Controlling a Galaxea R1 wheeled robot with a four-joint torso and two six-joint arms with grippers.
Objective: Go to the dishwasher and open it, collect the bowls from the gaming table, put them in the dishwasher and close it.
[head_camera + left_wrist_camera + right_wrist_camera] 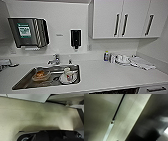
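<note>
I face a white kitchen counter [107, 75] with a steel sink [25, 82] set into it. Under the counter's front edge runs a dark strip [112, 91]; I cannot tell whether it is the dishwasher's top. The bowls and the gaming table are out of view. In the left wrist view, dark parts of my own arm [50, 135] hang over a pale speckled floor [37, 116] close to a white cabinet base [28, 97]. The right wrist view is blurred, with the same pale floor [131, 116] and a dark seam [118, 107] along a grey surface.
The sink holds a brownish dish [40, 75], a cup and a plate [67, 75]. A tap [55, 60] stands behind it. A towel dispenser [28, 32] and a black soap dispenser [75, 38] hang on the wall. White upper cabinets [125, 17] hang at right, above bottles and cloths [125, 60]. A drawer handle [156, 88] shows below.
</note>
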